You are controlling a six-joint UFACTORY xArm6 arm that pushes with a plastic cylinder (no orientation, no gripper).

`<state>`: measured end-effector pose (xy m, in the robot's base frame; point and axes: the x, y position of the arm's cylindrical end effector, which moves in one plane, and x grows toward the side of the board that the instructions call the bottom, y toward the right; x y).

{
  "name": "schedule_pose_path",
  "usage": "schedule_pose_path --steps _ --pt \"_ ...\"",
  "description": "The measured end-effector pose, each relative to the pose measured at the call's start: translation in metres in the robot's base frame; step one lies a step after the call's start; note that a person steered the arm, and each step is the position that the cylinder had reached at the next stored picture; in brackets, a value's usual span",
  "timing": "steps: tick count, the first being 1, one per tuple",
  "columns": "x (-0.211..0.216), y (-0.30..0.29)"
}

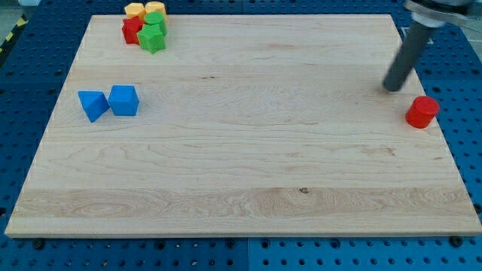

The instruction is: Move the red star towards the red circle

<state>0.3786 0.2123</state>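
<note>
rod upright, tip on table view's right, bare, holding nothing | just up-left of red circle | red star far top-left in cluster, pointing unclear

The board is pale wood with a fine straight grain, smooth and matt; the surface beneath it is blue perforated metal. The red circle, blue blocks and the clustered blocks look like smooth, slightly shiny plastic; the rod is dark and matt.

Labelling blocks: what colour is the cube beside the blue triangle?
Blue; the cube shows plainly in the camera view, at the view's left.
</note>
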Motion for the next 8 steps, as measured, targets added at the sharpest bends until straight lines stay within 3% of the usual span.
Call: schedule_pose_path --steps 2,4,5,6,8 --pt "-0.005 -0.164" --pt "-0.011 -0.372" --pt "-0.046 -0.459" --pt "-0.102 -0.512" --pt "-0.127 -0.517"
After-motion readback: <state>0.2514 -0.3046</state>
